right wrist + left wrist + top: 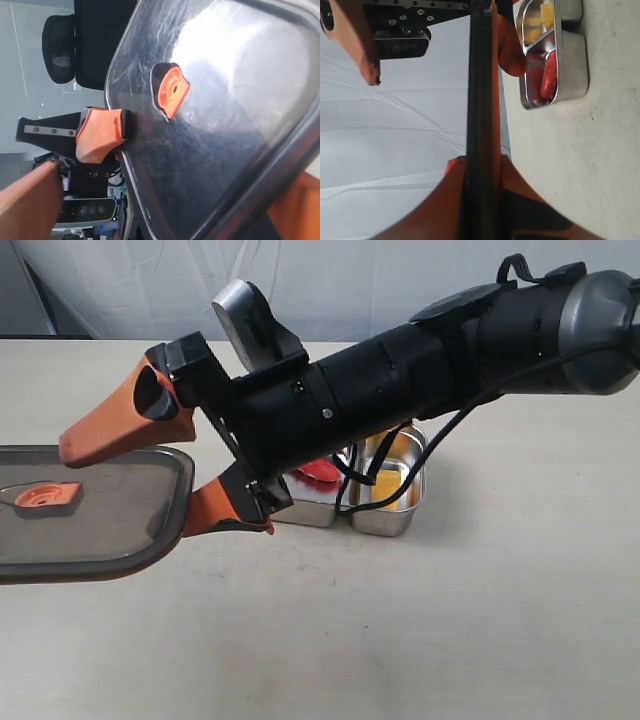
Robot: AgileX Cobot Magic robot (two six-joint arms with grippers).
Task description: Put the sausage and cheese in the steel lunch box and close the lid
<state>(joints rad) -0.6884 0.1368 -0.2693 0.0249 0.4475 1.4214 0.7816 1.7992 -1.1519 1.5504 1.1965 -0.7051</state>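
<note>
Pale beige tabletop [480, 620], matte and evenly lit, with soft shadows. Behind its far edge hangs a creased white cloth backdrop [380, 280]. The right wrist view shows a black office chair [62, 47] with a mesh headrest against a grey wall [20, 80].

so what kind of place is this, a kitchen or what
Likely a robot lab or office test bench, not a kitchen: a beige table, a creased white cloth backdrop behind it, and a black office chair in the right wrist view.
</note>
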